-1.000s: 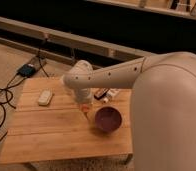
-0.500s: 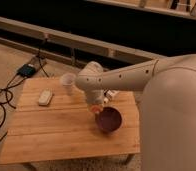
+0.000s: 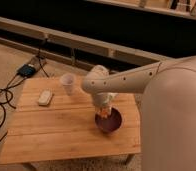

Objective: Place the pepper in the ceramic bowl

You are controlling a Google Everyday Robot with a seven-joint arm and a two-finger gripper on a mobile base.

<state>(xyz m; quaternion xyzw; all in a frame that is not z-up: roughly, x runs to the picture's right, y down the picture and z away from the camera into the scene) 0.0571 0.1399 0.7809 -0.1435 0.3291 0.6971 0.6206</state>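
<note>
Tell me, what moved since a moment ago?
The arm moved a short way, carrying the pincer with the pepper to just above the ceramic bowl. That uncovered the plastic cup. The pincer stays shut on the pepper; bowl, cup and remote kept their places.
</note>
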